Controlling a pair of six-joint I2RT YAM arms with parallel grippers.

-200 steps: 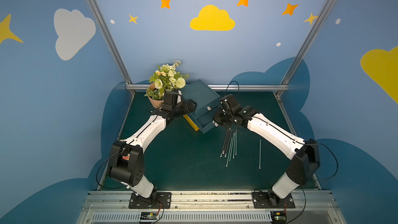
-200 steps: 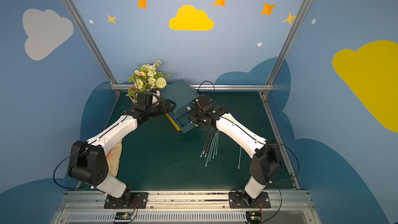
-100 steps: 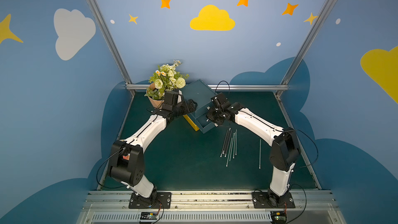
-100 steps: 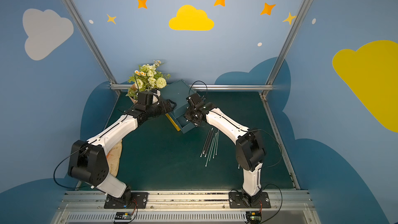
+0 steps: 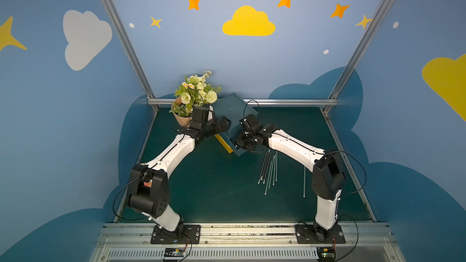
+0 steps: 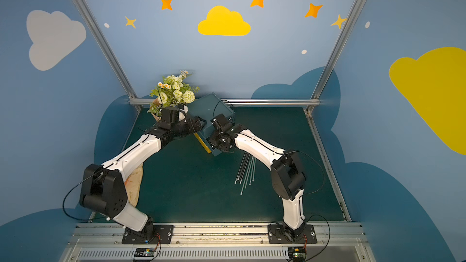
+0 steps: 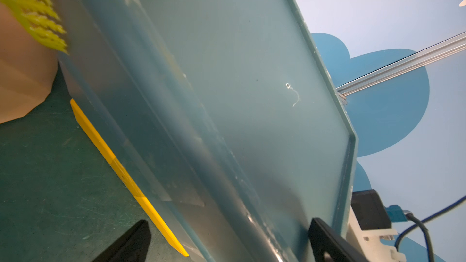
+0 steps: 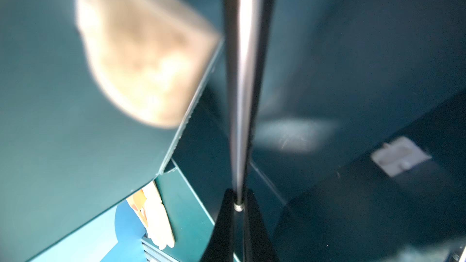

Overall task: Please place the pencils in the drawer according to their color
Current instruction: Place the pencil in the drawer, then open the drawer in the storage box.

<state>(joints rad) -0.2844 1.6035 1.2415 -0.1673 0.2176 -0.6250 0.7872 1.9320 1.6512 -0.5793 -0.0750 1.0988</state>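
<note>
The teal drawer unit (image 5: 230,108) (image 6: 208,108) stands at the back of the mat, with a yellow drawer front (image 5: 223,143) low on its left. My right gripper (image 5: 239,143) (image 8: 238,192) is shut on a black pencil (image 8: 239,84) near its silvery ferrule, inside the open teal drawer (image 8: 353,197). My left gripper (image 5: 223,126) (image 7: 228,221) is open, its fingers (image 7: 325,240) wide on either side of the unit's wall (image 7: 227,84). Several black and pale pencils (image 5: 268,170) (image 6: 245,170) lie on the mat, and a single pale one (image 5: 304,181) lies further right.
A paper-wrapped flower bouquet (image 5: 194,97) stands just left of the drawer unit, behind my left wrist. A beige cloth (image 6: 135,182) lies at the mat's left edge under the left arm. A metal rail (image 5: 290,102) bounds the back.
My right gripper has moved slightly left and down into the open drawer, with the black pencil in it, and its elbow has swung upright. The left arm has stayed put.
</note>
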